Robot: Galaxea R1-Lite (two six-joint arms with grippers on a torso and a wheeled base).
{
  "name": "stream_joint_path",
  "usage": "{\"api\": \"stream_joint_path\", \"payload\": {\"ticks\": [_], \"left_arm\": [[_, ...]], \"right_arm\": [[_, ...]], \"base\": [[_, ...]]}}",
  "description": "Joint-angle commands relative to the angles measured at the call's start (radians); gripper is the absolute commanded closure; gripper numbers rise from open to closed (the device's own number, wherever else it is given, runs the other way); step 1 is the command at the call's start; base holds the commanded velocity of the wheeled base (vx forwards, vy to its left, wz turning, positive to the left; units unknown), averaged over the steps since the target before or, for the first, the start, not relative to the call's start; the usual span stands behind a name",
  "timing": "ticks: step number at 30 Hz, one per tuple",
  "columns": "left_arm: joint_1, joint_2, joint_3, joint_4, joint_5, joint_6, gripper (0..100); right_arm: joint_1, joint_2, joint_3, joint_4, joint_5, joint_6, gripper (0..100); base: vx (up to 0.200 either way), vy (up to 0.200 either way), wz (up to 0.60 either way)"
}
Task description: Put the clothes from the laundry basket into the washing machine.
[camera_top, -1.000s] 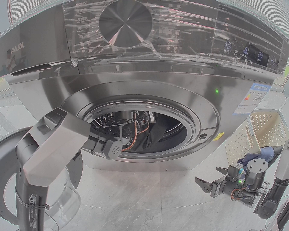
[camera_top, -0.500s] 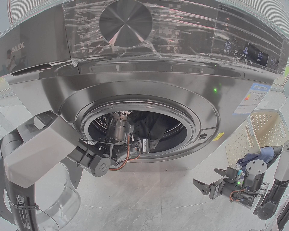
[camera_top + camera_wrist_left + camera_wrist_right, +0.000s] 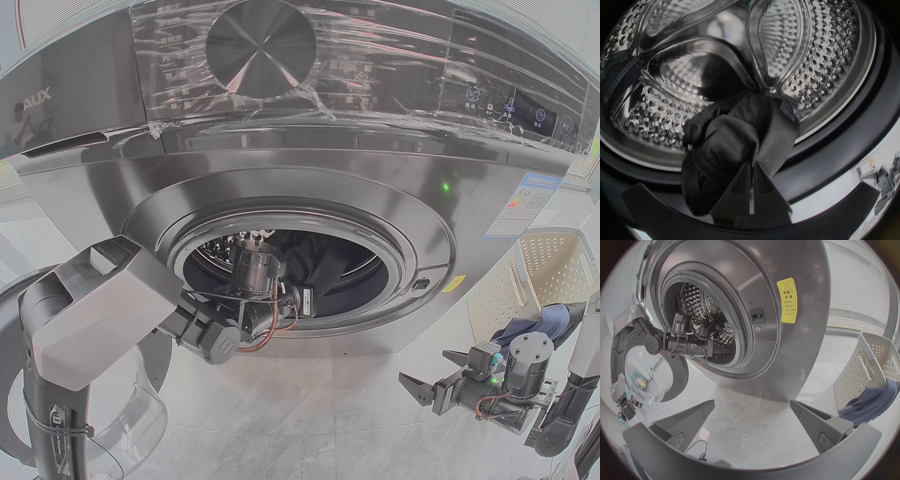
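Left gripper clamped on black garment, inside washing machine drum mouth. Right gripper open, low over floor, near laundry basket with blue garment draped over its rim.

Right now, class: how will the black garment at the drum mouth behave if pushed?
Probably floppy: black garment bunches in folds at the shut left claw. Likely light, since one pinch holds it. Should crumple, not roll.

left arm: boxy silver-grey shell, black elbow joint with a small mark, orange cable looped at the wrist, white barcode label | right arm: black links, round grey motor cap with screws, green lamp | right gripper: dark grey wedge fingers, one screw in each
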Motion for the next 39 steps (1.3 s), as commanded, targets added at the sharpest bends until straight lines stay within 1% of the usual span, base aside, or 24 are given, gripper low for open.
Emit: {"api": "stream_joint_path", "payload": {"ticks": [1, 2, 3, 4, 5, 9, 12, 14, 17, 22, 23, 27, 29, 30, 32, 33, 34, 35, 36, 37, 38, 39], "left_arm": [[0.008, 0.072, -0.184, -0.002, 0.014, -0.024, 100], [0.013, 0.084, -0.246, -0.005, 0.023, -0.048, 100], [0.013, 0.084, -0.246, -0.005, 0.023, -0.048, 100], [0.019, 0.101, -0.338, -0.015, 0.041, -0.090, 100], [0.024, 0.124, -0.401, -0.023, 0.061, -0.104, 100], [0.037, 0.201, -0.575, -0.026, 0.132, -0.104, 100], [0.045, 0.248, -0.669, -0.022, 0.153, -0.104, 100], [0.053, 0.271, -0.712, -0.020, 0.155, -0.104, 100], [0.054, 0.283, -0.729, -0.022, 0.155, -0.104, 100], [0.053, 0.260, -0.692, -0.003, 0.155, -0.104, 100], [0.051, 0.256, -0.687, -0.002, 0.155, -0.104, 0], [0.027, 0.207, -0.637, 0.014, 0.155, -0.108, 0], [0.019, 0.173, -0.585, 0.017, 0.155, -0.102, 0], [0.010, 0.121, -0.497, 0.026, 0.149, -0.091, 0], [-0.012, 0.030, -0.365, 0.038, 0.120, -0.073, 0], [-0.022, -0.010, -0.304, 0.034, 0.097, -0.064, 0], [-0.039, -0.039, -0.252, 0.027, 0.086, -0.058, 0], [-0.039, -0.039, -0.252, 0.027, 0.086, -0.058, 0], [-0.072, -0.100, -0.134, 0.004, 0.080, -0.032, 0], [-0.082, -0.129, -0.082, -0.012, 0.080, -0.019, 0], [-0.096, -0.166, -0.019, -0.037, 0.078, -0.012, 0], [-0.098, -0.171, -0.008, -0.040, 0.078, -0.012, 0]], "right_arm": [[0.001, 0.002, -0.002, -0.001, 0.001, 0.000, 0], [0.001, 0.002, -0.002, -0.001, 0.001, 0.000, 0], [0.001, 0.002, -0.002, -0.001, 0.001, 0.000, 0], [-0.001, 0.000, -0.002, -0.001, 0.001, 0.000, 0], [-0.001, 0.000, -0.003, -0.001, 0.001, 0.000, 0], [0.001, 0.002, -0.003, -0.001, 0.002, 0.000, 0], [-0.001, 0.002, -0.003, -0.001, 0.002, 0.000, 0], [-0.001, 0.002, -0.003, -0.001, 0.002, 0.000, 0], [-0.002, 0.002, -0.005, -0.001, 0.002, 0.002, 0], [-0.004, 0.002, -0.006, -0.001, 0.004, 0.000, 0], [-0.004, 0.002, -0.006, -0.001, 0.004, 0.000, 0], [-0.002, 0.002, -0.006, -0.001, 0.004, 0.000, 0], [-0.001, 0.002, -0.005, -0.001, 0.002, 0.000, 0], [0.001, 0.002, 0.000, -0.001, 0.002, 0.000, 0], [0.001, 0.000, 0.007, -0.001, 0.001, 0.000, 0], [0.004, 0.000, 0.007, -0.001, 0.001, 0.000, 0], [0.004, 0.000, 0.009, -0.001, 0.001, 0.000, 0], [0.004, 0.000, 0.009, -0.001, 0.001, 0.000, 0], [0.005, 0.000, 0.014, -0.001, -0.001, 0.000, 0], [0.005, -0.001, 0.020, -0.001, -0.001, -0.001, 0], [0.007, -0.003, 0.026, -0.001, -0.001, -0.001, 0], [0.007, -0.004, 0.027, -0.001, -0.001, -0.001, 0]], "base": [[0.000, 0.000, 0.00], [0.000, 0.000, 0.00], [0.000, 0.000, 0.00], [0.000, 0.000, 0.00], [0.000, 0.000, 0.00], [0.000, 0.000, 0.00], [0.000, 0.000, 0.00], [0.000, 0.000, 0.00], [0.000, 0.000, 0.00], [0.000, 0.000, 0.00], [0.000, 0.000, 0.00], [0.000, 0.000, 0.00], [0.000, 0.000, 0.00], [0.000, 0.000, 0.00], [0.000, 0.000, 0.00], [0.000, 0.000, 0.00], [0.000, 0.000, 0.00], [0.000, 0.000, 0.00], [0.000, 0.000, 0.00], [0.000, 0.000, 0.00], [0.000, 0.000, 0.00], [0.000, 0.000, 0.00]]}}
